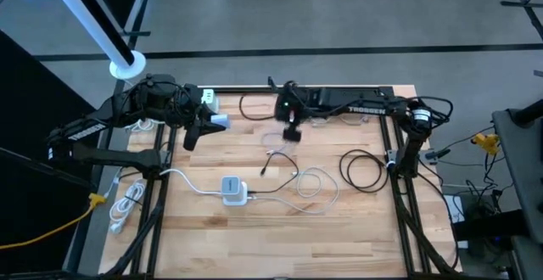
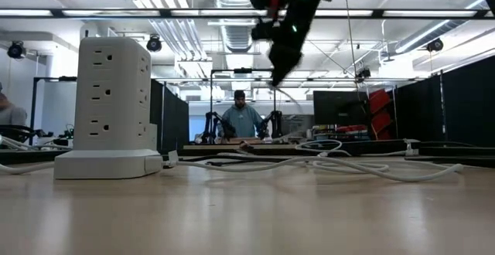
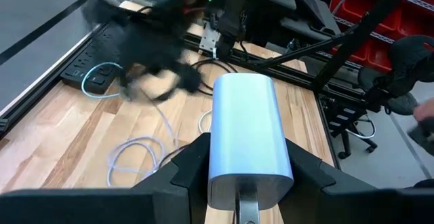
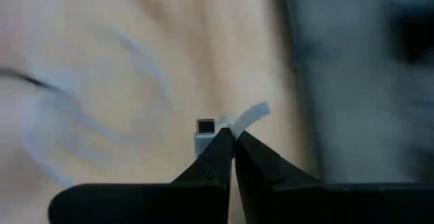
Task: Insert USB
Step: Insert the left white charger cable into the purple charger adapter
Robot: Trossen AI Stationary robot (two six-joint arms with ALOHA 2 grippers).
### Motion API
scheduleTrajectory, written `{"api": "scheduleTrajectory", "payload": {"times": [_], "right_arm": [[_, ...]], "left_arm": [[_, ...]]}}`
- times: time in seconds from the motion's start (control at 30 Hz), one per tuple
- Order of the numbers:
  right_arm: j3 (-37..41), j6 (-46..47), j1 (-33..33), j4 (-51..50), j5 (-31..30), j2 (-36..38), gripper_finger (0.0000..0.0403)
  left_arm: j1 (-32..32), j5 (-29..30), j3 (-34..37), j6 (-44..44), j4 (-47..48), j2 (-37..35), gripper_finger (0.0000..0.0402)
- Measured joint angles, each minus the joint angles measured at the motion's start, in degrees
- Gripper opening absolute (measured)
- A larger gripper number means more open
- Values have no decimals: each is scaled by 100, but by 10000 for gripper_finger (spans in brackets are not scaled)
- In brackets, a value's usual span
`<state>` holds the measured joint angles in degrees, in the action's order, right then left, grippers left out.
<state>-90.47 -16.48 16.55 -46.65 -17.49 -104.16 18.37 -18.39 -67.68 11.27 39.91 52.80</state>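
My left gripper point(image 1: 210, 126) point(image 3: 247, 153) is near the table's far left, shut on a light-blue rounded charger block point(image 1: 220, 120) point(image 3: 245, 129). My right gripper point(image 1: 293, 133) point(image 4: 234, 134) point(image 2: 280, 69) hangs above the far middle of the table, shut on a white USB cable point(image 4: 249, 115) just behind its metal-tipped plug point(image 4: 205, 127). The rest of the white cable point(image 1: 310, 185) lies in loose loops on the wood. A white tower power strip point(image 1: 233, 190) point(image 2: 112, 104) stands on its base near the middle. My left gripper pinches the charger block between its two fingers point(image 3: 193, 163), one on each long side point(image 3: 218, 157). The block is lifted clear of the table and points out beyond the fingertips toward the table's right. My right gripper pinches the white cable right behind the plug point(image 4: 215, 130), with the fingers pointing down from above. The plug sticks out on one side of the fingertips, the cable curls off on the other, and both are clear of the table.
A black cable coil point(image 1: 363, 170) lies right of the middle. A black power strip point(image 3: 102, 61) runs along the far edge. A white strip and a yellow cord point(image 1: 102, 202) sit off the left edge. A person point(image 2: 241, 120) stands beyond the table. Bare wood lies toward the near edge.
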Motion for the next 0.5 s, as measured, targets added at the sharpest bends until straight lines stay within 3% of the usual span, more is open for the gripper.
{"api": "scheduleTrajectory", "payload": {"times": [0.07, 0.17, 0.23, 0.33, 0.5], "right_arm": [[37, -125, 48, -333, 15, -57, 0], [94, 150, 172, -323, 1081, -54, 2], [172, 222, 242, -356, 1357, -61, 13], [297, 105, 277, -453, 1357, -96, 54], [353, -623, 250, -728, 1350, -96, 157]], "left_arm": [[-2, -2, 0, 0, -1, 0, 118], [-2, -1, 0, 0, -14, 0, 118], [-2, -2, 0, 0, -24, 0, 118], [-2, -2, 2, 8, -23, 0, 118], [-2, -3, 2, 31, -23, 0, 118]]}}
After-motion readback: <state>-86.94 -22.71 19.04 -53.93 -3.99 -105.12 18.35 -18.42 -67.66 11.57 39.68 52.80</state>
